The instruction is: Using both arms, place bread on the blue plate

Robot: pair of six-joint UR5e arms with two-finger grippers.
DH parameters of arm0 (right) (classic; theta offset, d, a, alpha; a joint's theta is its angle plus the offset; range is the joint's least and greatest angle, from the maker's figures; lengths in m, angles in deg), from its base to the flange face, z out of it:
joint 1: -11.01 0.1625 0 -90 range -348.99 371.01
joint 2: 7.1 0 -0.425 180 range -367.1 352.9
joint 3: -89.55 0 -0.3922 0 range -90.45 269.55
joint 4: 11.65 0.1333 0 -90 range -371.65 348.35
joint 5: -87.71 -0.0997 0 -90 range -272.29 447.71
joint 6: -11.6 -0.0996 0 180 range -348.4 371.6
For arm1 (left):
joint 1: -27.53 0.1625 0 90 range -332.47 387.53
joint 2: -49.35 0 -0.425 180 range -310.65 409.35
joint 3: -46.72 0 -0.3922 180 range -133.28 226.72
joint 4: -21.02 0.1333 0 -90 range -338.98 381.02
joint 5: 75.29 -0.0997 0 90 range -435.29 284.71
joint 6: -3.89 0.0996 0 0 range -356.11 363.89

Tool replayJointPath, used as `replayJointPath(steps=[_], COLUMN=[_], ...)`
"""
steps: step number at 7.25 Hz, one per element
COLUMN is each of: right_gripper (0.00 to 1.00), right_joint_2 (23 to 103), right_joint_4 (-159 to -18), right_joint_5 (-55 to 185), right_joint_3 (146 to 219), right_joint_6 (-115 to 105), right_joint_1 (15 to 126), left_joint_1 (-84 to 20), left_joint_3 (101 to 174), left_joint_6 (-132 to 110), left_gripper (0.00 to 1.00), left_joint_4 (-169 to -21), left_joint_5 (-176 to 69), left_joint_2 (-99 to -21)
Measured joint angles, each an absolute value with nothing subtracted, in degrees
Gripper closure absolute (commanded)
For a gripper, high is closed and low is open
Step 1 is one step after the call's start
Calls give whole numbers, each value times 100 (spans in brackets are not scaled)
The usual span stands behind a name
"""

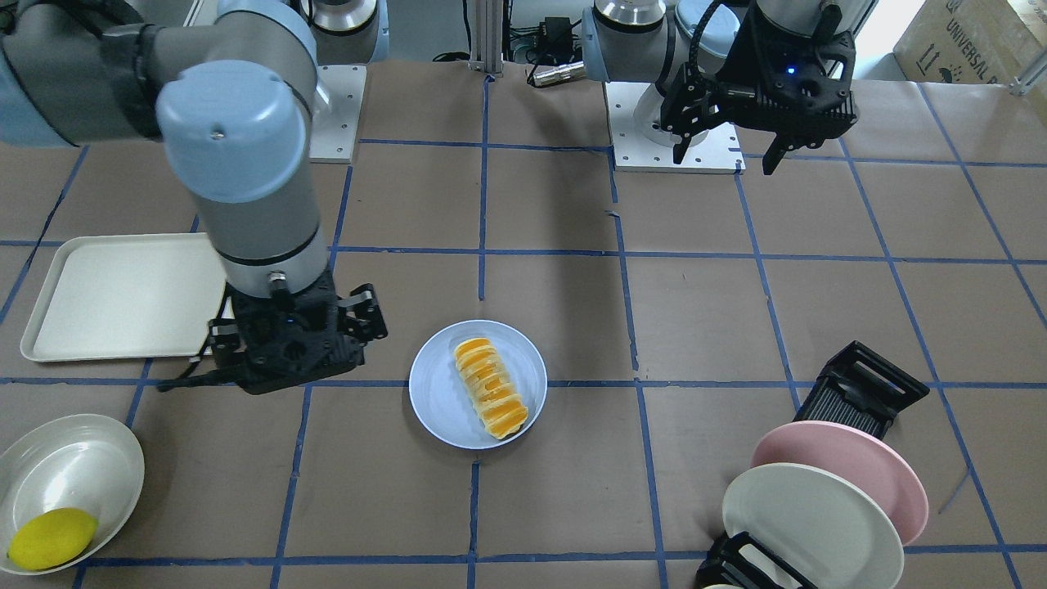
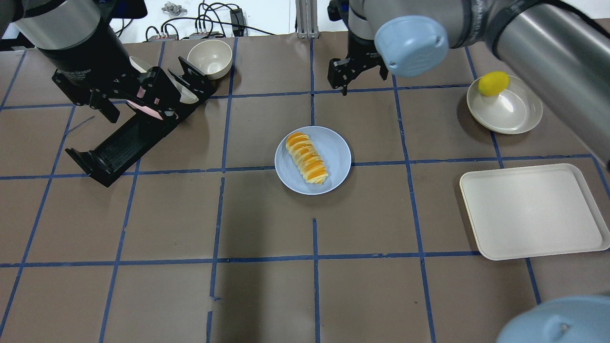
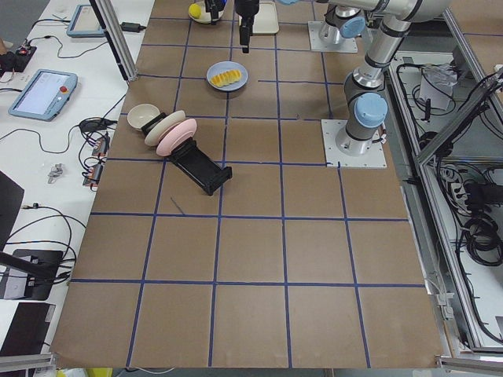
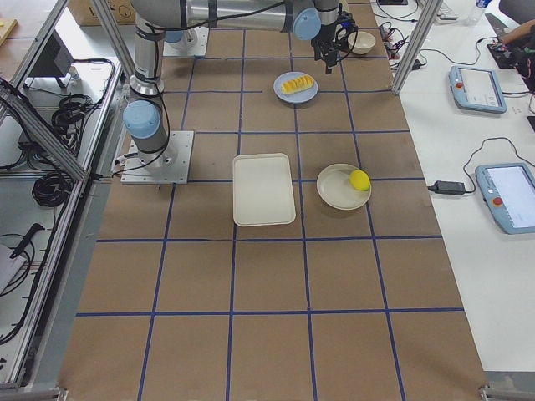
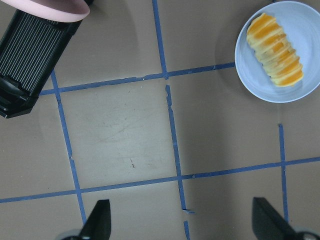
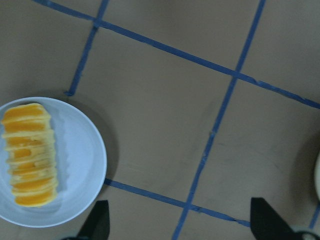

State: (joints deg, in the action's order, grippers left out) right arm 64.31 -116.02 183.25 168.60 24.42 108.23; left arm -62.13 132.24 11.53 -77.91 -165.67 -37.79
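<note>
The bread (image 1: 491,386), striped orange and cream, lies on the blue plate (image 1: 438,393) at the middle of the table. It also shows in the overhead view (image 2: 307,158) on the plate (image 2: 336,152). My right gripper (image 1: 290,343) hangs open and empty beside the plate, clear of it; the right wrist view shows the bread (image 6: 27,155) at lower left. My left gripper (image 1: 726,157) is open and empty, raised near its base, far from the plate. The left wrist view shows the bread (image 5: 275,50) at upper right.
A black dish rack (image 1: 863,384) holds a pink plate (image 1: 842,466) and a cream-white plate (image 1: 810,523). A cream tray (image 1: 123,294) lies by my right arm. A lemon (image 1: 53,536) sits in a cream dish (image 1: 74,442). A cream bowl (image 2: 209,57) stands behind the rack.
</note>
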Motion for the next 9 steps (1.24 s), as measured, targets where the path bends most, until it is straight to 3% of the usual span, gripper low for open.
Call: replayJointPath(steps=[1, 4, 5, 9], right_gripper=[9, 5, 10, 1], right_joint_2=[6689, 7619, 7725, 8673], right_joint_4=[-11295, -9688, -9494, -9466], right_joint_5=[18366, 17867, 17721, 17984], right_joint_3=[16866, 16847, 16844, 17670], right_joint_6=[2547, 2368, 2356, 2300], right_joint_1=[10575, 10030, 9934, 9893], left_joint_1=[-6215, -6213, -6213, -6218], left_joint_3=[13224, 13213, 13216, 13223], left_joint_6=[1148, 1145, 1145, 1145], left_gripper=[0, 0, 0, 0], left_joint_4=[-7793, -7795, -7795, -7795], left_joint_5=[-16565, -16564, -16564, -16564], left_joint_2=[-3788, -3802, -3800, -3795])
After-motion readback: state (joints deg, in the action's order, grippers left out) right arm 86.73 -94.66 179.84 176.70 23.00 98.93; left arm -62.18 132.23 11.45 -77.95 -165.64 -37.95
